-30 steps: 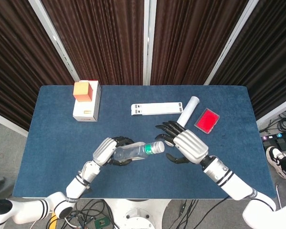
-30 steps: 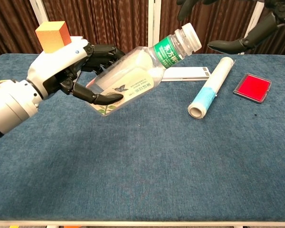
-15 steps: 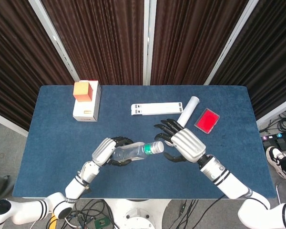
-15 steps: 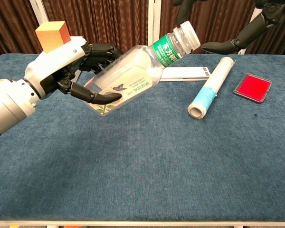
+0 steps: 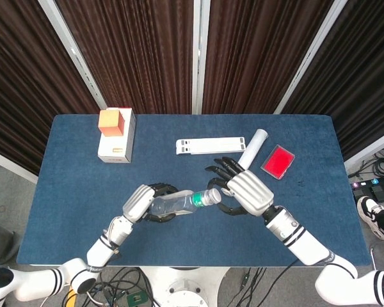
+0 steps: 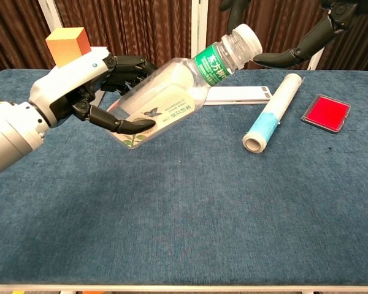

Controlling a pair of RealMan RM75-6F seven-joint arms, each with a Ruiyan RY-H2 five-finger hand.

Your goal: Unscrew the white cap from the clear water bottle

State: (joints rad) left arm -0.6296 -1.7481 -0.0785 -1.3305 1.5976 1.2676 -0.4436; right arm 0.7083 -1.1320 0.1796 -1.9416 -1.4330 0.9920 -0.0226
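My left hand [image 5: 143, 201] [image 6: 80, 89] grips the clear water bottle [image 5: 177, 203] [image 6: 162, 98] around its body and holds it tilted above the blue table, neck pointing right. The green-labelled neck ends in the white cap [image 5: 214, 195] [image 6: 247, 40]. My right hand [image 5: 244, 192] hovers just right of the cap with fingers spread around it, holding nothing; the chest view shows only its dark fingers [image 6: 282, 56] at the top edge. Whether a fingertip touches the cap I cannot tell.
A white roll with a blue end [image 5: 252, 148] [image 6: 270, 113] and a red flat case [image 5: 278, 160] [image 6: 325, 113] lie at the right. A white flat bar [image 5: 209, 146] lies mid-back. An orange cube [image 5: 110, 121] sits on a white box [image 5: 117, 146] at the back left.
My right hand has crept left, closing in around the cap. The bottle has risen slightly in my left hand's grip.
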